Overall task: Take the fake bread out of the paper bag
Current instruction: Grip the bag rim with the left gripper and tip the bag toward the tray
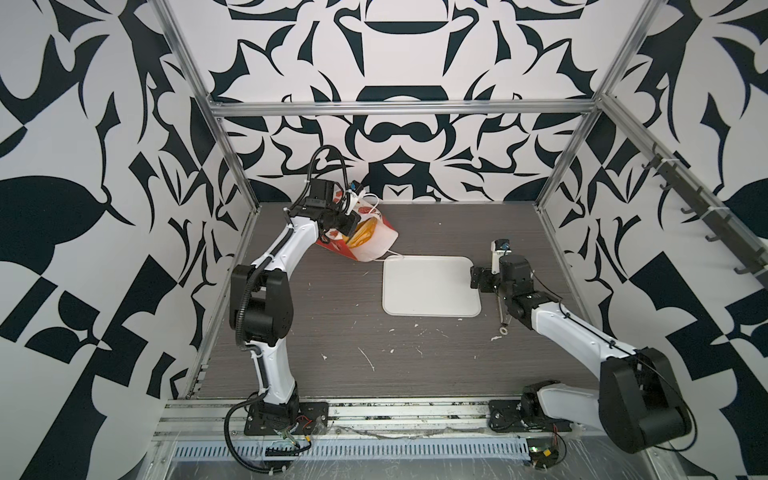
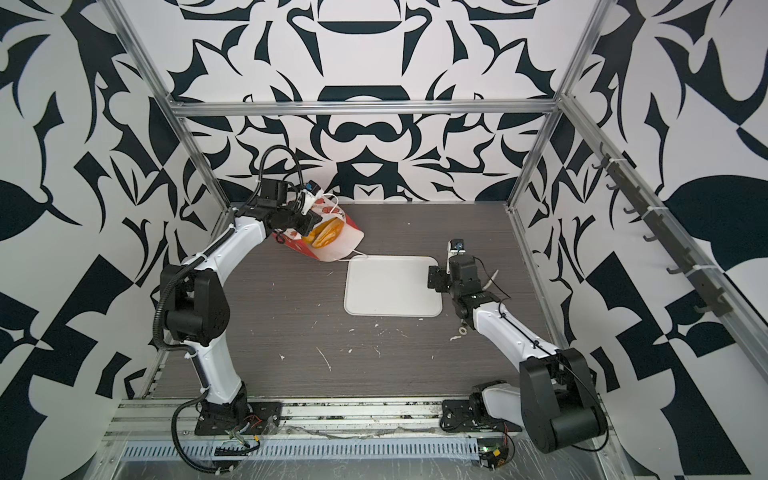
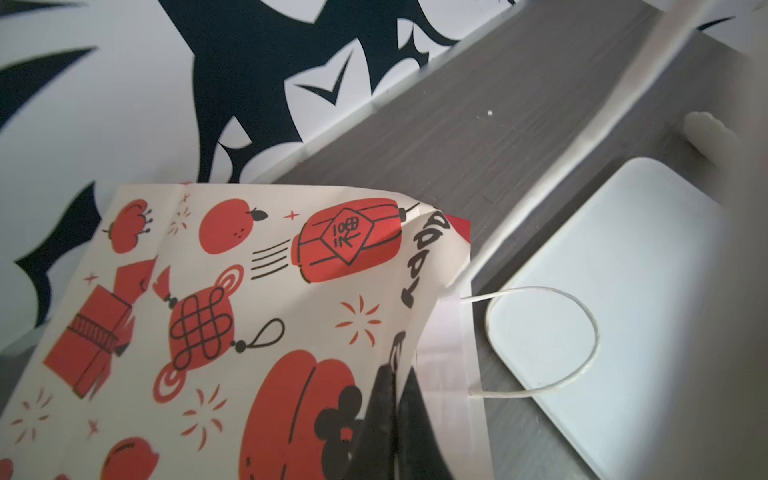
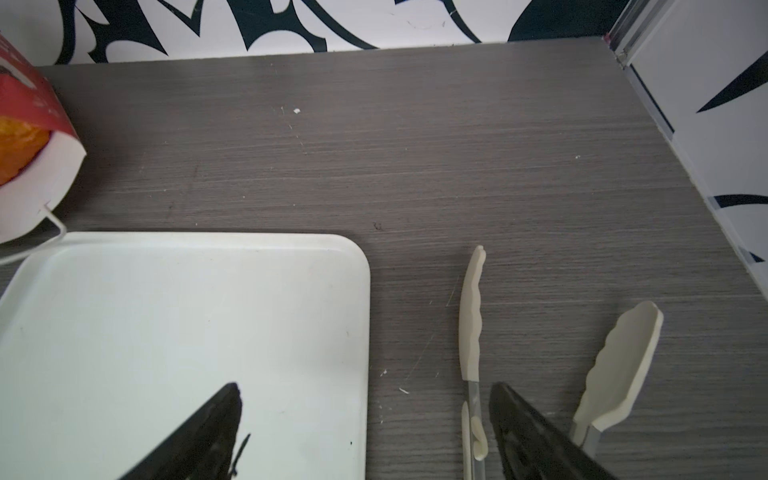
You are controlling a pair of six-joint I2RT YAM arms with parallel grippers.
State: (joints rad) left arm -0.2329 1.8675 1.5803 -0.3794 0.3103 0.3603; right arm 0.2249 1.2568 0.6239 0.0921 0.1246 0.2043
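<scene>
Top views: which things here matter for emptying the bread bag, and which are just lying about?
In the job:
paper bag, held tilted
fake bread inside its mouth
left gripper, shut on the bag
white tray, probably the drop spot

Lying about:
tongs beside the tray, not gripped
white flecks on the table

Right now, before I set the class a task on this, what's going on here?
The left claw is shut on the rim of the paper bag, holding it tipped with its mouth toward the white tray. Orange-yellow fake bread shows inside the bag; none is on the tray. The right claw is open over the tray's edge, beside tongs lying on the table, and holds nothing.
</scene>
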